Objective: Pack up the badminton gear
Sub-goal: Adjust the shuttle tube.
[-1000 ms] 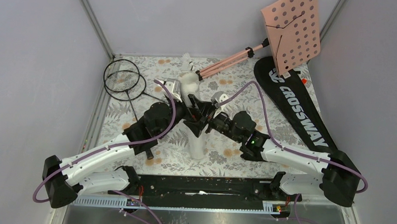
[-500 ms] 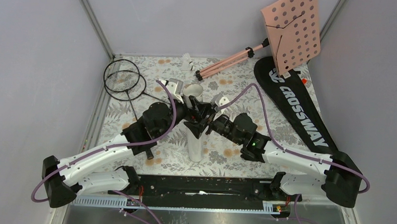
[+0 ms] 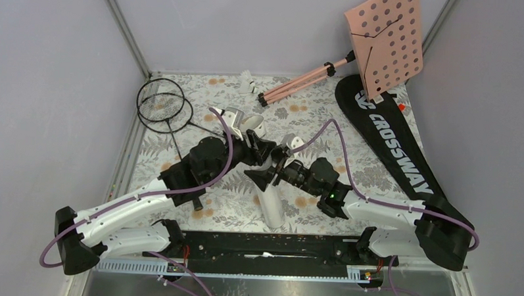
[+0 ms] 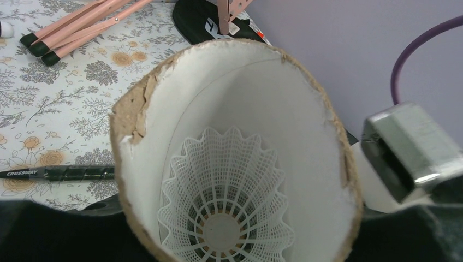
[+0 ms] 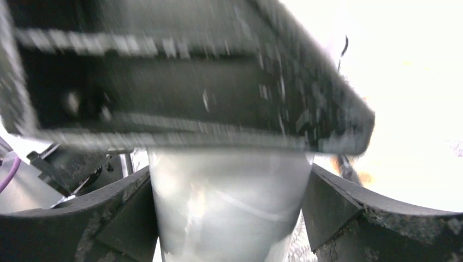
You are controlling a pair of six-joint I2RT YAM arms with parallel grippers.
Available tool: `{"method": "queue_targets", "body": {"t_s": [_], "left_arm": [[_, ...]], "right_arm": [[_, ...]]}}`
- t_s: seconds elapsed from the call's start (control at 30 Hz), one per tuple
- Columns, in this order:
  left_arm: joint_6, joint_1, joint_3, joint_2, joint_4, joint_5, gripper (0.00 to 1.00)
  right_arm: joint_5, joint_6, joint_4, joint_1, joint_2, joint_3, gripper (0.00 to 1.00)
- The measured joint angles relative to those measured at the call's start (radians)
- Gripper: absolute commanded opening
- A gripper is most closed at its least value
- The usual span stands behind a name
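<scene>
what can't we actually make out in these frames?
Top view: left gripper jaws covered by its own wrist; left wrist view shows only dark edges, so open or shut unclear.
Left wrist view: shuttlecock in the tube hides anything beneath it.
Right wrist view: motion-blurred, background washed out.
Top view: bag near end hidden behind the right arm.

Top view: even, diffuse light, sharp throughout, with faint soft shadows on the tablecloth (image 3: 371, 158).
Left wrist view: tube (image 4: 245, 93) wall bright, shuttlecock (image 4: 224, 207) crisp, metal block (image 4: 412, 150) at right out of focus.
Right wrist view: heavy blur; upper right blown out white.
</scene>
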Motion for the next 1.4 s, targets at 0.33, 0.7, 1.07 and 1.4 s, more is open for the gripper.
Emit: {"method": "queue_targets", "body": {"t_s": [0.33,0.7,1.07,1.4], "left_arm": [[-0.001,0.000,0.000,-0.005,-0.006,-0.027,0.36],[0.015,-0.001,0.001,-0.006,0.000,-0.049,0.99],[0.002,0.054,0.087,-0.025,-0.079,0.011,0.99],[-0.133,0.531,0.207,0.269,-0.043,0.683,0.99]], "right_arm": [[-0.050,0.035,0.020,-0.006,0.044,-0.098,0.88],[-0.070,0.045,0.078,-0.004,0.079,-0.114,0.45],[0.167,-0.113,-0.271,-0.004,-0.207,-0.099,0.43],[0.348,-0.177,-0.489,-0.059,-0.303,-0.092,0.33]]}}
